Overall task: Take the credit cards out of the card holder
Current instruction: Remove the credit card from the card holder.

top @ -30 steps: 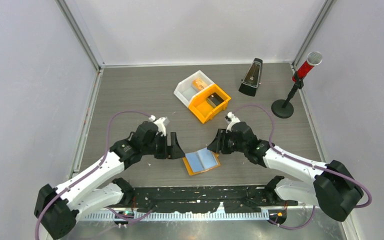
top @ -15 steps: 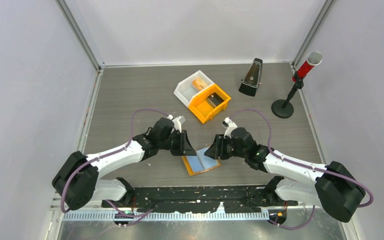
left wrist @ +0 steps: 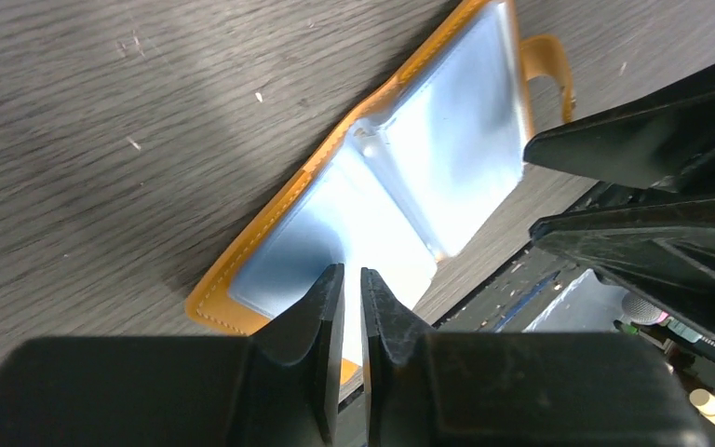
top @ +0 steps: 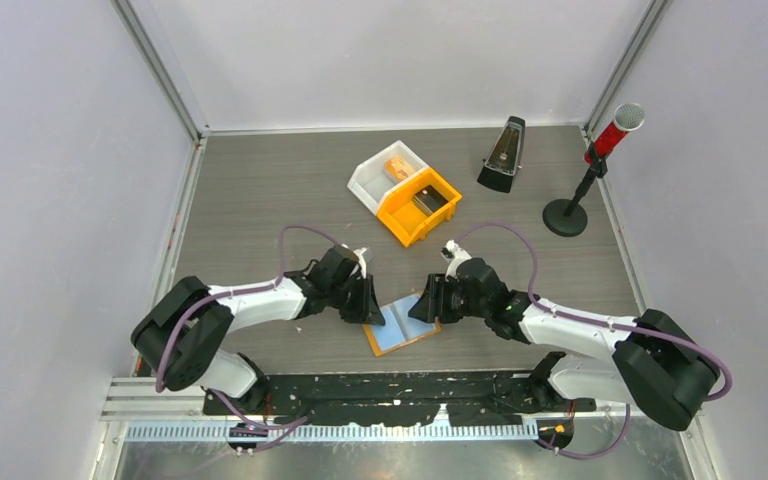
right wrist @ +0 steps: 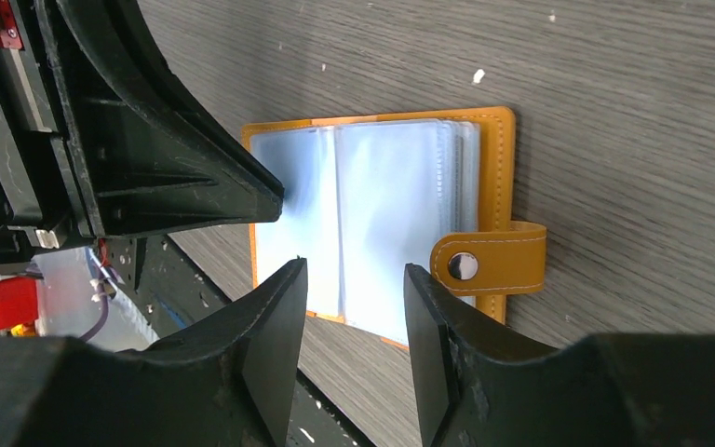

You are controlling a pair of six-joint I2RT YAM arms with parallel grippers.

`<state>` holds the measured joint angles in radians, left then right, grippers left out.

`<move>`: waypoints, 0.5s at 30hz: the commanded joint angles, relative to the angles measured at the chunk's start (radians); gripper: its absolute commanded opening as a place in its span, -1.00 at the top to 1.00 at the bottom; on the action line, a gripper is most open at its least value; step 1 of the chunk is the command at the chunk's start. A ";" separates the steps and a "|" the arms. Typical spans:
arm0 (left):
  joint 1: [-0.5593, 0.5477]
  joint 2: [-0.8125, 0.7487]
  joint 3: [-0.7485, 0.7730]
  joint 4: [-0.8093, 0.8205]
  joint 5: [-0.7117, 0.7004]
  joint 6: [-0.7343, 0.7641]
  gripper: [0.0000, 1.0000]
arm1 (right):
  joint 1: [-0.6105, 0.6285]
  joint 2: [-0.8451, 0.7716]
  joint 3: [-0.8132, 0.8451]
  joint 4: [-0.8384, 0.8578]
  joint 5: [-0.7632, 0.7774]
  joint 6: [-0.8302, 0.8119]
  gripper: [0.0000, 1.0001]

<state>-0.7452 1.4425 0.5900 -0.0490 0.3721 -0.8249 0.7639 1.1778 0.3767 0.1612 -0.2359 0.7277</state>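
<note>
The card holder (top: 403, 323) lies open and flat on the worktop (top: 260, 190), near its front edge at about 6 o'clock, pale blue sleeves facing up and its snap tab (right wrist: 484, 264) sticking out from one long side. I can make out no credit cards in the sleeves; the plastic glares too much in both wrist views.

The left pincer (left wrist: 352, 279) sits at the holder's 9 o'clock with its tips low over the sleeve by the fold. Its jaws are clenched to a thin slit with nothing visible between them. The right pincer (right wrist: 354, 268) is at 3 o'clock, released, its jaws about half open above the sleeve stack near the tab.

The step in hand looks like pinning the holder and fishing a card out. To do it well, one tip should press down on the orange cover or on a sleeve away from the one being emptied, since the holder is light and would likely slide. The other should come in nearly flat at a sleeve's open edge and nip only the card's exposed rim — not the plastic — then pull along the sleeve.

At 12 o'clock, touching each other, stand an orange bin (top: 418, 206) and a white bin (top: 375, 180). A metronome (top: 502, 155) is at 1 o'clock and a microphone (top: 600, 150) further right.
</note>
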 commanded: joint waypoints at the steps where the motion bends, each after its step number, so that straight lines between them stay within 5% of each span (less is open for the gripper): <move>1: -0.014 0.022 -0.010 -0.014 -0.044 0.038 0.73 | 0.005 0.005 0.030 -0.009 0.052 -0.022 -0.01; 15: -0.019 0.032 -0.018 -0.007 -0.058 0.055 0.75 | 0.019 0.030 0.072 -0.084 0.109 -0.066 -0.01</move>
<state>-0.7582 1.4643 0.5880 -0.0494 0.3546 -0.8021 0.7700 1.2072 0.4038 0.0959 -0.1627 0.6930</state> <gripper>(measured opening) 0.126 0.502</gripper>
